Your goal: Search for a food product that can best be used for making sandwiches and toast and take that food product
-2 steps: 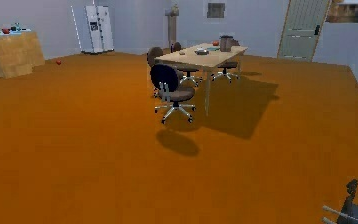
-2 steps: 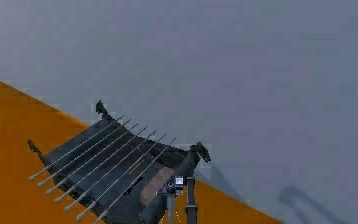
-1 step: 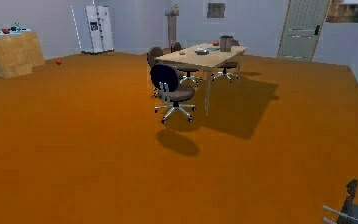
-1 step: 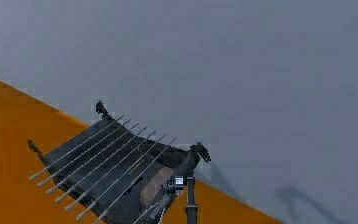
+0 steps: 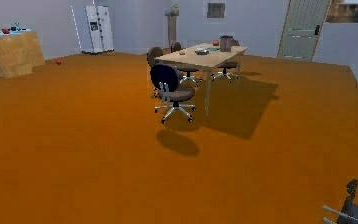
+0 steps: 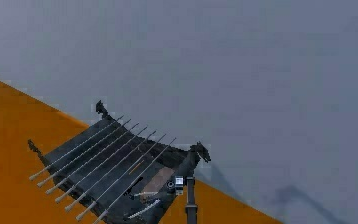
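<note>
Searching is the step in hand: nothing here can be identified as bread, so the location of the food product cannot be told. The forward view presents an orange floor with a table (image 5: 192,60) at mid-distance, ringed by chairs, and an office chair (image 5: 173,90) standing just in front of it. Small objects rest on the tabletop, among them a dark container (image 5: 225,42); each is too small to name. At the forward view's left stands a counter (image 5: 12,55) bearing several small items, some red, likewise unidentifiable. A white fridge (image 5: 98,28) stands against the far wall. In the arm side view the arm (image 6: 191,207) rises from the bottom edge, and the gripper (image 6: 159,196) appears as a dark slatted frame (image 6: 102,160) against the orange floor and a grey wall. Whether the fingers are spread or pressed together cannot be told, nor whether the gripper holds anything. The next move, as judged, calls for driving toward the counter or the table, clear of the office chair, until their items can be identified.
</note>
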You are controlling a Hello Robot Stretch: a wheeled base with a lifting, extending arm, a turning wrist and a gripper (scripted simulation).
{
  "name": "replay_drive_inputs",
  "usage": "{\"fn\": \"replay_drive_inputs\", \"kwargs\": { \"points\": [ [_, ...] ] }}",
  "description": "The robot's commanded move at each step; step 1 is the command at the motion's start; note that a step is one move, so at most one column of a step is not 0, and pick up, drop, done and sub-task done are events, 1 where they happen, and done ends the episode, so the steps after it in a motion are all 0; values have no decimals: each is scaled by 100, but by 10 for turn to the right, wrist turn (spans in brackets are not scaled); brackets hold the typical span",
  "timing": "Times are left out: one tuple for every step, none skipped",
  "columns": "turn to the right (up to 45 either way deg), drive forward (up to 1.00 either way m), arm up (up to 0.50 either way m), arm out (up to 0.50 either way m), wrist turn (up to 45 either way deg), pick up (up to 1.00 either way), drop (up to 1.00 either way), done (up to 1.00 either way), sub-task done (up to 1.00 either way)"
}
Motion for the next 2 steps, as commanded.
{"fn": "replay_drive_inputs", "kwargs": {
  "points": [
    [0, 0, 0, 0, 450, 0, 0, 0, 0],
    [0, 0, 0, 0, 120, 0, 0, 0, 0]
  ]
}}
